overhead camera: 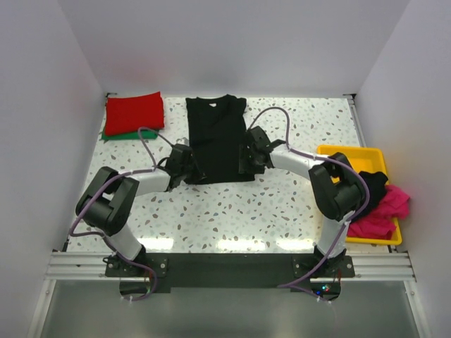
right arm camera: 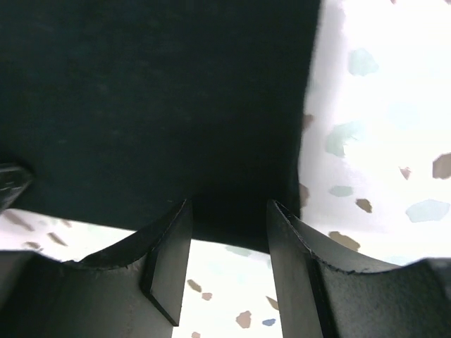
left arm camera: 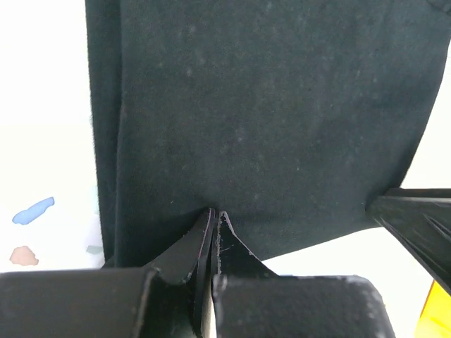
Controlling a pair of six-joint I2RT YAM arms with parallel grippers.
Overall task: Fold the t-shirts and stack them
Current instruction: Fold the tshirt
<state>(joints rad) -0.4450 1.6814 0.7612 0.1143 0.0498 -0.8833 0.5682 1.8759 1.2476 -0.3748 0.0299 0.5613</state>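
Black t-shirt (overhead camera: 215, 137) hem pinched by low-reaching left end effector (left arm camera: 215, 213).

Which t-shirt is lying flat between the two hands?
The black t-shirt in the middle. The red t-shirt and green t-shirt sit folded far left; the pink t-shirt lies crumpled in the yellow tray.

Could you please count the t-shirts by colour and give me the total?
Black: 2, the spread black t-shirt and the crumpled black t-shirt
Red t-shirt: 1
Green t-shirt: 1
Pink t-shirt: 1
Total: 5
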